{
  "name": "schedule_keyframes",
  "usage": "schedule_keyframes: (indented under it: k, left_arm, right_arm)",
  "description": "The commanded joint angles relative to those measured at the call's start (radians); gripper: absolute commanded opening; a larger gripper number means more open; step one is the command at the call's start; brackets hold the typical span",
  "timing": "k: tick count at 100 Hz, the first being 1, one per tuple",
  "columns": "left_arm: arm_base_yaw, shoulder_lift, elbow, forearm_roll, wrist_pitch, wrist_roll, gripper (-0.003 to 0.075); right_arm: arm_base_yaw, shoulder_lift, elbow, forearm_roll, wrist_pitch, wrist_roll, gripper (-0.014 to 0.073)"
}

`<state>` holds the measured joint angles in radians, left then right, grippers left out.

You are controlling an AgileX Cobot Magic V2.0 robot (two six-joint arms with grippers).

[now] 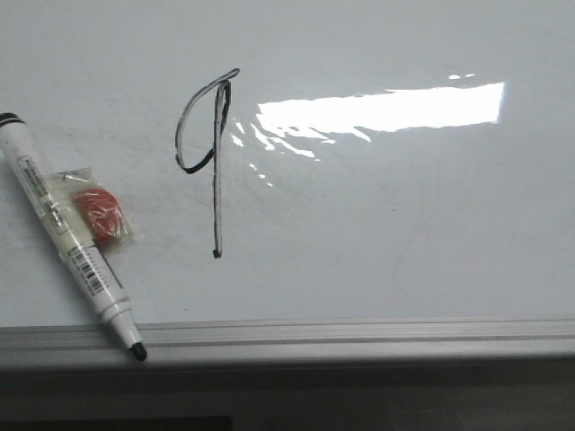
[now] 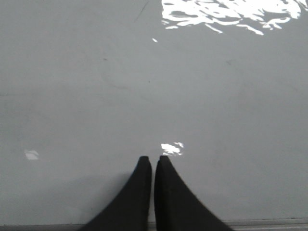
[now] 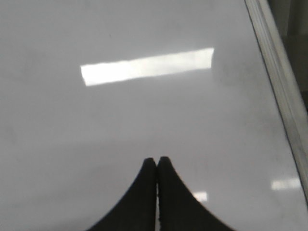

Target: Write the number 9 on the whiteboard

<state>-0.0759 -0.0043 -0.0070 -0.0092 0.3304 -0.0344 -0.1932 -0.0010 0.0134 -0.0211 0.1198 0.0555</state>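
Uncapped marker (image 1: pixel 67 235) lying slantwise at front left, black tip over the near edge; beside it, touching, clear wrapper (image 1: pixel 101 214) holding something orange-red.

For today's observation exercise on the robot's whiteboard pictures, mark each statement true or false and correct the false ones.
1. A black number 9 is drawn on the whiteboard. True.
2. The marker is held in the right gripper. False: it lies on the board at the left, its tip over the frame edge; the right gripper is shut and empty.
3. A small wrapped red object lies beside the marker. True.
4. The left gripper is wide open. False: its jaws are nearly together, holding nothing.
5. The glare patch sits left of the 9. False: it is to the right.
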Motion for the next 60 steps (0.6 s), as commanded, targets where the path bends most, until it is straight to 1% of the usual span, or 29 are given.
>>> schedule_keyframes:
  k: [1, 18, 23, 60]
  left_arm:
    - [0.003, -0.029, 0.041, -0.008, -0.047, -0.010, -0.0020]
    - [0.003, -0.027, 0.041, -0.008, -0.047, -0.010, -0.0020]
    - [0.003, -0.027, 0.041, -0.008, -0.047, -0.010, -0.0020]
    - [0.003, -0.027, 0.041, -0.008, -0.047, -0.010, -0.0020]
  right_arm:
    - [-0.010, -0.031, 0.011, -0.028, 0.048, 0.003, -0.0063]
    - [-0.010, -0.031, 0.011, -0.040, 0.185, -0.022, -0.0064]
    - [-0.010, -0.031, 0.011, -0.040, 0.184, -0.044, -0.0064]
    - [-0.010, -0.031, 0.011, -0.040, 0.179, -0.045, -0.0064]
